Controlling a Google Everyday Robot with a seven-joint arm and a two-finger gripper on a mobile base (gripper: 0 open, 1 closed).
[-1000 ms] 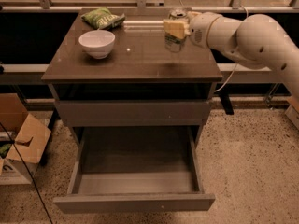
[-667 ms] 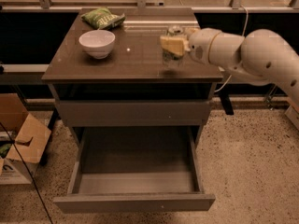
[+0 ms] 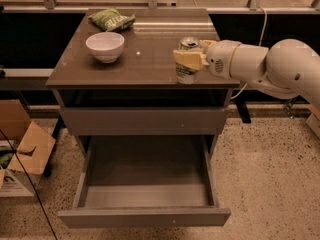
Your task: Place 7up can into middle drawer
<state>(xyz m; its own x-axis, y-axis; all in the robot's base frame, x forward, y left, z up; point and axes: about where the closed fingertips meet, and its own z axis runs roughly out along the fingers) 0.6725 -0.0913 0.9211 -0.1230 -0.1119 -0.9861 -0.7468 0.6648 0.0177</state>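
The 7up can (image 3: 186, 73), green and white with a silver top, is held upright just above the front right part of the brown tabletop (image 3: 145, 59). My gripper (image 3: 189, 59) comes in from the right on the white arm (image 3: 270, 66) and is shut on the can, its yellowish fingers (image 3: 188, 60) wrapped around the can's upper half. The middle drawer (image 3: 145, 217) is pulled wide open below, its grey tray showing nothing inside.
A white bowl (image 3: 105, 46) and a green snack bag (image 3: 111, 19) sit at the tabletop's back left. A closed drawer front (image 3: 142, 120) is above the open one. Cardboard boxes (image 3: 22, 154) stand on the floor at the left.
The gripper has carried the can forward from the tabletop's back right toward its front edge. The arm has followed; the can stays in the grip.
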